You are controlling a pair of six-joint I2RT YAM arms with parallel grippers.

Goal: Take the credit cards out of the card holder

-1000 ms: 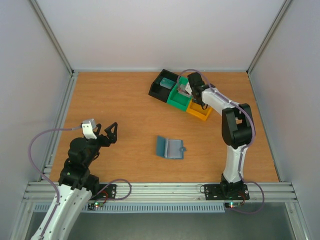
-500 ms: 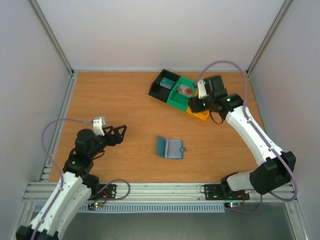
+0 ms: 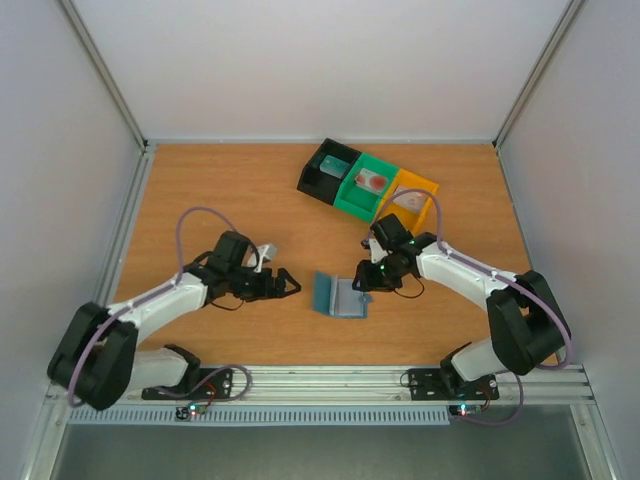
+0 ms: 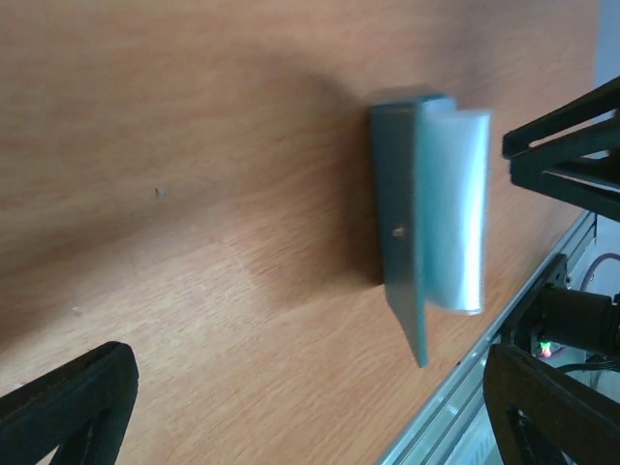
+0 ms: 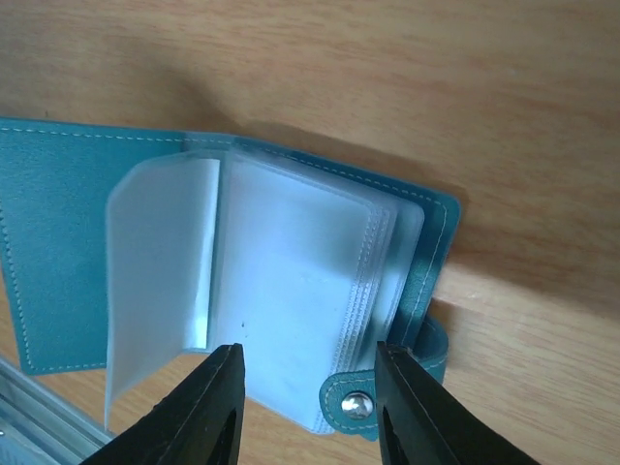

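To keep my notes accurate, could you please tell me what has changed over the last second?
The right end effector left the bins and came down to the right edge of the card holder. The left end effector reached in toward its left edge, open. Neither holds anything. The holder lies open where it was; the bins have not moved.

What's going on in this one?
The card holder lies open on the table. The right gripper hangs over its clear sleeves, jaws apart, with nothing visibly gripped. The left gripper, wide open, points at the holder's left edge without touching it. A card with red on it lies in the green bin.
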